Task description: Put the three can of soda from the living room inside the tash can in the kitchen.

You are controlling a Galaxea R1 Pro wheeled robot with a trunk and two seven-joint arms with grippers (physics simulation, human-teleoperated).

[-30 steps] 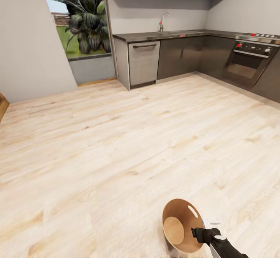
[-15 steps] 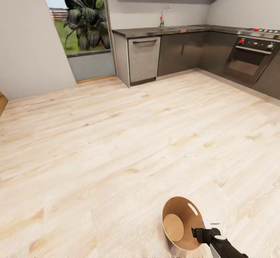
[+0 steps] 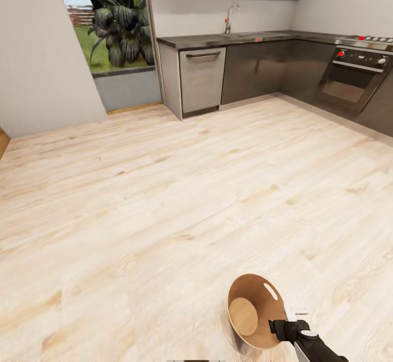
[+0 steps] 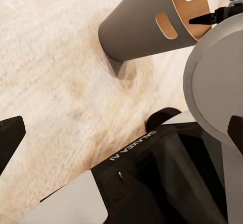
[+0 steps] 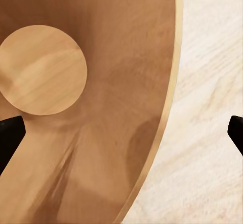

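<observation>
The right gripper (image 3: 277, 326) is open around the rim of the tash can (image 3: 252, 313) (upright, low right). Broad bare wood floor (image 3: 164, 198) reaches the kitchen cabinets (image 3: 256, 75). Left fingers (image 4: 10, 138): open, empty.

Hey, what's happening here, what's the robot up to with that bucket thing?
The robot is in the kitchen, on the pale wood floor, facing grey cabinets and an oven. Its right gripper is open around the rim of the tash can, which is upright with its mouth up. The bin's brown inside is empty, with no soda cans in it.
</observation>
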